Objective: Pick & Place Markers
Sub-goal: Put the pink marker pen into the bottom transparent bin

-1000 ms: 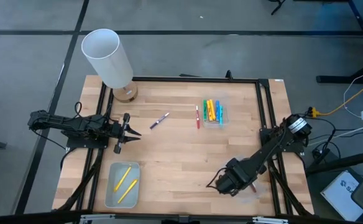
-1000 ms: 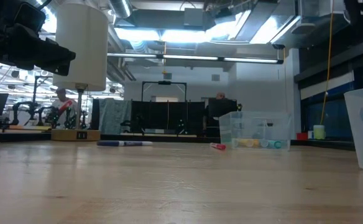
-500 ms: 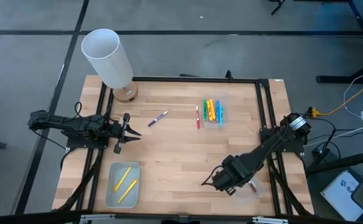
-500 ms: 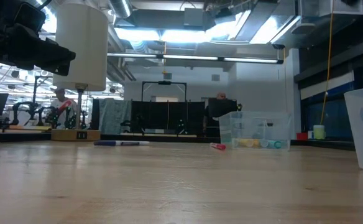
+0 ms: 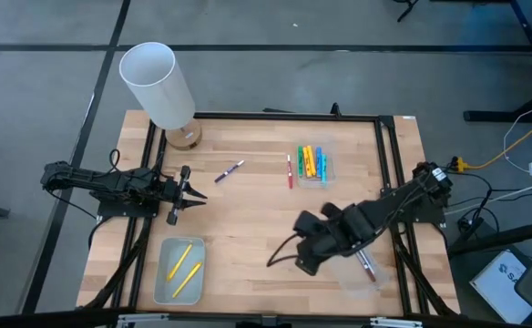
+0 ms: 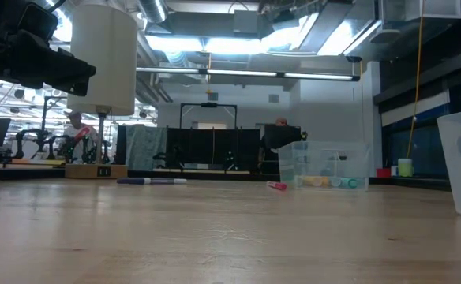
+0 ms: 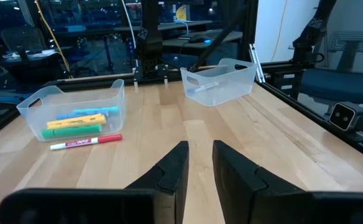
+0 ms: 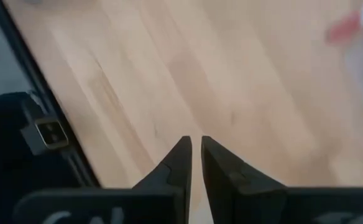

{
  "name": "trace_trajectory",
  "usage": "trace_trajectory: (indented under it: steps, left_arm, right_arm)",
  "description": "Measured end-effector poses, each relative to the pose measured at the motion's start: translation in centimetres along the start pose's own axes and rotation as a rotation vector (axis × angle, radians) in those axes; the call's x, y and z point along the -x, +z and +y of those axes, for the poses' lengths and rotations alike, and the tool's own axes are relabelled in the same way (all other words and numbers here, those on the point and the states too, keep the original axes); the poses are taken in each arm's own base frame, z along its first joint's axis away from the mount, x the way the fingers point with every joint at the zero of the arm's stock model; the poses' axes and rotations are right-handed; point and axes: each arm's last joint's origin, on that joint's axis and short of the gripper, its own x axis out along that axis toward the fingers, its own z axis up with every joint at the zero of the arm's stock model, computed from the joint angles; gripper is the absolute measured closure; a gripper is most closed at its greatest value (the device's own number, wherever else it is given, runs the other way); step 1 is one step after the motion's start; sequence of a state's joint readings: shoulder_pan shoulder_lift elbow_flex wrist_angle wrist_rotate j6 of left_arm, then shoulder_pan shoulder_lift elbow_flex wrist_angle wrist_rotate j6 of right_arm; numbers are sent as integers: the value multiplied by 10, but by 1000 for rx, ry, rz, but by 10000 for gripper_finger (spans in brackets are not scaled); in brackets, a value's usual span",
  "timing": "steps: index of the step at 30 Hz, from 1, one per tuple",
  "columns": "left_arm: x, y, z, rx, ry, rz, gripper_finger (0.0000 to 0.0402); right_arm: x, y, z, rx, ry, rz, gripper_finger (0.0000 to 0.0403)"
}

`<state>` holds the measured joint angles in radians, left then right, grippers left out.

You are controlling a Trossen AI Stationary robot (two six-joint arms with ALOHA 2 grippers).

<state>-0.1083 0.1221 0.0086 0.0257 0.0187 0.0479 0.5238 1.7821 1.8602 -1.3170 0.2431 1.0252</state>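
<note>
The wooden counter (image 5: 248, 228) fills the middle of the high view, framed by black rails. At its upper left corner stands a tall white cylinder (image 5: 157, 84) on a round wooden base.

The right arm (image 5: 384, 214) reaches in from the right edge toward the lower centre of the frame, its pincer (image 5: 273, 261) pointing left well above the bare wood; in its own wrist view the two fingers (image 8: 180, 163) sit almost pressed together with only a thin slit between them, holding nothing. The left arm (image 5: 102, 187) lies along the left edge, and its pincer (image 5: 193, 193) hangs over the counter's left side with the fingers (image 7: 172, 171) a narrow way apart, empty.

Three trays come next. One at lower left (image 5: 161, 287) holds two yellow markers (image 5: 182, 264). One at upper right of centre (image 5: 326, 164) holds a row of green, yellow, orange and blue markers (image 5: 312, 162). The third (image 5: 375, 278) sits at lower right, just beside the right arm, with a blue-and-white marker (image 5: 367, 267) in it (partly hidden by the arm).

Two markers lie loose on the wood: a red one (image 5: 290, 170) just left of the upper tray, and a purple-and-white one (image 5: 230, 171) slanted, up and left of centre, well apart from both pincers.
</note>
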Motion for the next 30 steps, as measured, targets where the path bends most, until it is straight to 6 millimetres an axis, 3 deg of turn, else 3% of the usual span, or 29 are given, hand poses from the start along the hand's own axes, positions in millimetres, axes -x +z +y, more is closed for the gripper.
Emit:
trace_trajectory:
  steps: [6,17,25,30]
  left_arm:
    - [0,0,0,0,0,0,335]
    - [0,0,0,0,0,0,335]
    - [0,0,0,0,0,0,332]
    - [0,0,0,0,0,0,334]
  right_arm:
    - [-3,33,-3,174,68,-145,366]
    - [-20,96,-57,6,-48,-220,358]
    - [-36,130,-96,-70,-123,-234,256]
    - [-60,148,-106,-122,-129,-239,204]
